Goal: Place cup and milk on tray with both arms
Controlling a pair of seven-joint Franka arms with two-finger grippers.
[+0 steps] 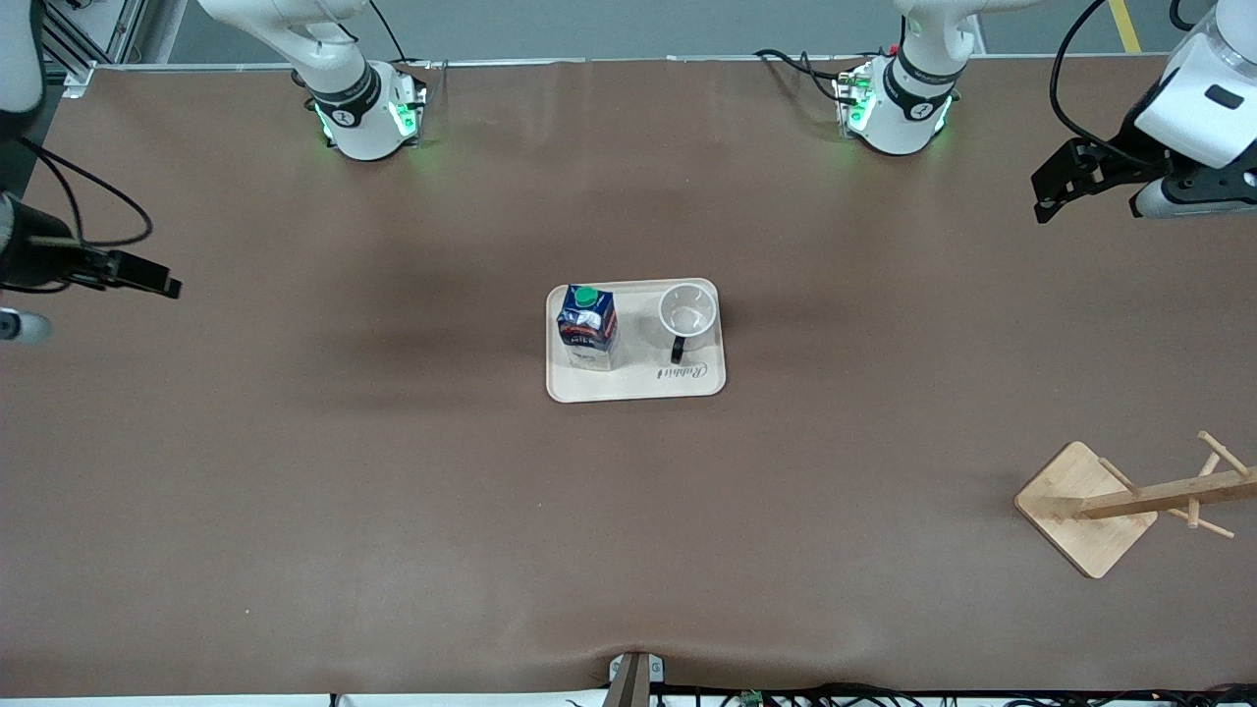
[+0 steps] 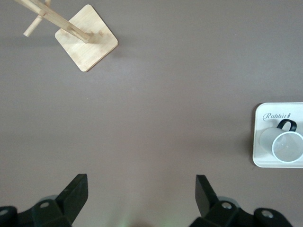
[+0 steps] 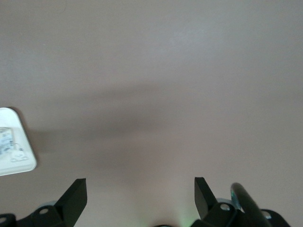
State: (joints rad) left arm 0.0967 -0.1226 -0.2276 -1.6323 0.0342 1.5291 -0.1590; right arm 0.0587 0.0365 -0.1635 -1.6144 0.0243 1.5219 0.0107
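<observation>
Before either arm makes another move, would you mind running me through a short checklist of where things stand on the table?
1. Milk carton upright on the tray, at the right arm's end of it: ok.
2. Mug upright on the tray, beside the carton, handle toward the front camera: ok.
3. Both fully inside the tray's rim: ok.
4. Left pincer open, empty, over bare table at the left arm's end: ok.
5. Right pincer open, empty, over bare table at the right arm's end: ok.
6. Wooden mug rack stands nearer the front camera, apart from the tray: ok.
</observation>
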